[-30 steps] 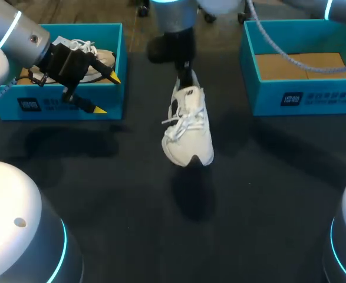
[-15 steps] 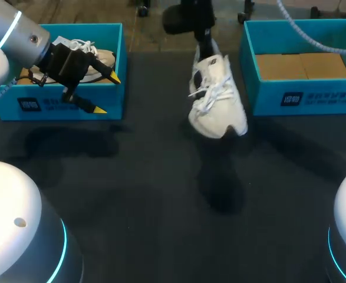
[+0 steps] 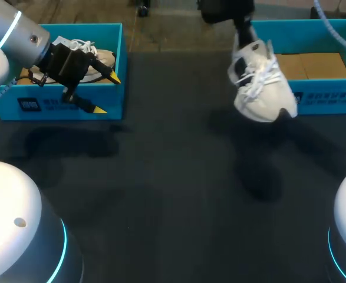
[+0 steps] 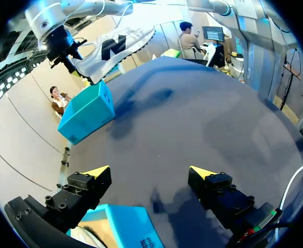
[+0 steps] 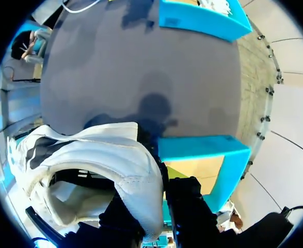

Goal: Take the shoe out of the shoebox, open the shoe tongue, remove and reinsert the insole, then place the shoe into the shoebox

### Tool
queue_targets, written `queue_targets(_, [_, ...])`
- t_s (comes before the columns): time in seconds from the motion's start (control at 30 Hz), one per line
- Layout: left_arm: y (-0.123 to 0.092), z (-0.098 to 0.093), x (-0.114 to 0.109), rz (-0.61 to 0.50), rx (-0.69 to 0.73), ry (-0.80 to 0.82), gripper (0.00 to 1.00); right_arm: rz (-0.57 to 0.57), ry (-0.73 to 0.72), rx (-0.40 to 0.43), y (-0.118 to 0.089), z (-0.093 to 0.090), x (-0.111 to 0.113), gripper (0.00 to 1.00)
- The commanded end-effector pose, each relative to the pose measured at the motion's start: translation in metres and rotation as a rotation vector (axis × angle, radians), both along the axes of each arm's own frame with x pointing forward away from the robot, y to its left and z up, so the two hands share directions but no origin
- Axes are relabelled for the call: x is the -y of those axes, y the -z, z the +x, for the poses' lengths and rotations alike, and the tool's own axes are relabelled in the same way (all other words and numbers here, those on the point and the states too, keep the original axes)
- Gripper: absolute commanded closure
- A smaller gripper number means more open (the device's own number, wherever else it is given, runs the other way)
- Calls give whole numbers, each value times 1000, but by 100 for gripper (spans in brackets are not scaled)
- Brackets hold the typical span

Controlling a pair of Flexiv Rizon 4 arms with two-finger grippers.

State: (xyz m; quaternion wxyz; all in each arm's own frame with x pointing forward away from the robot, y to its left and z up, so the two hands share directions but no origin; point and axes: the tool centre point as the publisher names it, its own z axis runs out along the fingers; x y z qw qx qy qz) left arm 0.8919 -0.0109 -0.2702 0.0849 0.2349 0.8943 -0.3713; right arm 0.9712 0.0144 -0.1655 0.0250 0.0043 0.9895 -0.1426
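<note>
I am holding the white lace-up sneaker [image 3: 258,82] by its heel collar with the right end effector [image 5: 161,204]. Its fingers are pinching the heel wall, one inside and one outside, so the toe is hanging down and the laces are facing my head camera. The sneaker is hanging in the air above the dark tabletop [image 3: 161,194], just in front of the right-hand teal cardboard shoebox [image 3: 332,97], which I judge to be where it is going. The left end effector [image 3: 106,93] is hovering wide open and empty over the front wall of the left-hand teal shoebox [image 3: 61,106], well apart from the work. A second white shoe [image 3: 96,59] is lying inside that box.
</note>
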Motion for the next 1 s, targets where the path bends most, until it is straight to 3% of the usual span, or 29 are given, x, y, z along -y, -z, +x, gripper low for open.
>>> queue_targets(0.03, [0,-1,0,4,1,-1,0,28,-4,17,-10,-2,33,100])
queue_targets(0.2, [0,-1,0,4,1,-1,0,48,6,77,-17,-2,48,100])
queue_targets(0.9, [0,-1,0,4,1,-1,0,48,6,77,-17,-2,48,100])
queue_targets(1.0, [0,-1,0,4,1,-1,0,45,25,65,-11,5,65,100])
